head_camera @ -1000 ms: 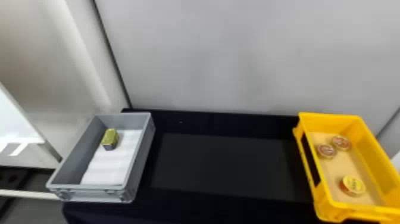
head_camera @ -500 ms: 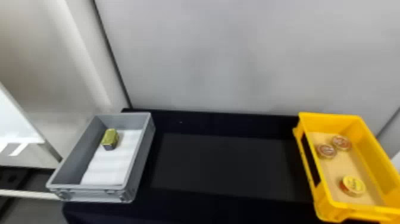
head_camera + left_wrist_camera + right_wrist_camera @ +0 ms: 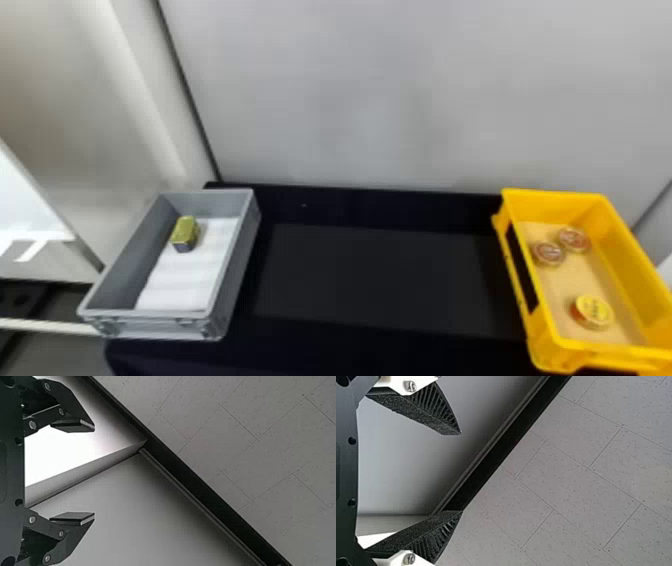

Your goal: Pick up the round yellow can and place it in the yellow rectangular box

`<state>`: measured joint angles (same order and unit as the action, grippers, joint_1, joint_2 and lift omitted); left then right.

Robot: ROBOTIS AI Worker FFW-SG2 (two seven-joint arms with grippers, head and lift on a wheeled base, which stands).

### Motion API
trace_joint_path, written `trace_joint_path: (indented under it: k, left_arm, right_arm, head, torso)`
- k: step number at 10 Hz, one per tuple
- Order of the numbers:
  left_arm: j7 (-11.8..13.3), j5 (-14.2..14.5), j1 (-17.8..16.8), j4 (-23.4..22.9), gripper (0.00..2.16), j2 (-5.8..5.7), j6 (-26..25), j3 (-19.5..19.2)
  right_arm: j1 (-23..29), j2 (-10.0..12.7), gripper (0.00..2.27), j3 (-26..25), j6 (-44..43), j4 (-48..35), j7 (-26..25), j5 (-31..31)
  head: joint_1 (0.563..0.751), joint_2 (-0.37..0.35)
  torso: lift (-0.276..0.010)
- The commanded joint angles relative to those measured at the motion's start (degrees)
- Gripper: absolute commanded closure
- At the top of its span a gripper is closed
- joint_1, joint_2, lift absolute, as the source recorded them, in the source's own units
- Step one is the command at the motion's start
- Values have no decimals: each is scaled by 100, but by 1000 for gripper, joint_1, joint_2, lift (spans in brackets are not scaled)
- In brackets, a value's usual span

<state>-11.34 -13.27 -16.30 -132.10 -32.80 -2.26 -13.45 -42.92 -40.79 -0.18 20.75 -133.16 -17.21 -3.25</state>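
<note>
"Inside the yellow rectangular box [image 3: 550, 207], what's there?"
"The round yellow can [image 3: 593, 311] and two reddish cans [image 3: 574, 240]."
"Gray box [image 3: 160, 327]?"
"One gold tin [image 3: 185, 232]. Left gripper [image 3: 94, 472] and right gripper [image 3: 461, 472] are spread wide."

No change can be made out in the head view between the earlier pictures and now. Whether anything differs in the two wrist views cannot be told, as each is given at this moment alone.
</note>
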Motion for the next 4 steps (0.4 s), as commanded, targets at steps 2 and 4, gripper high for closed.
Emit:
trace_joint_path:
  k: [2, 4]
  left_arm:
    - [-1, 0, 22, 0, 450, -8, -3, 34]
    - [-1, 0, 57, 0, 450, 0, 15, 17]
  right_arm:
    - [47, 9, 73, 35, 1, 18, -28, 17]
    - [21, 27, 73, 123, 1, 62, -45, 44]
  head:
    - [734, 91]
    - [734, 91]
  torso:
    - [0]
    - [0]
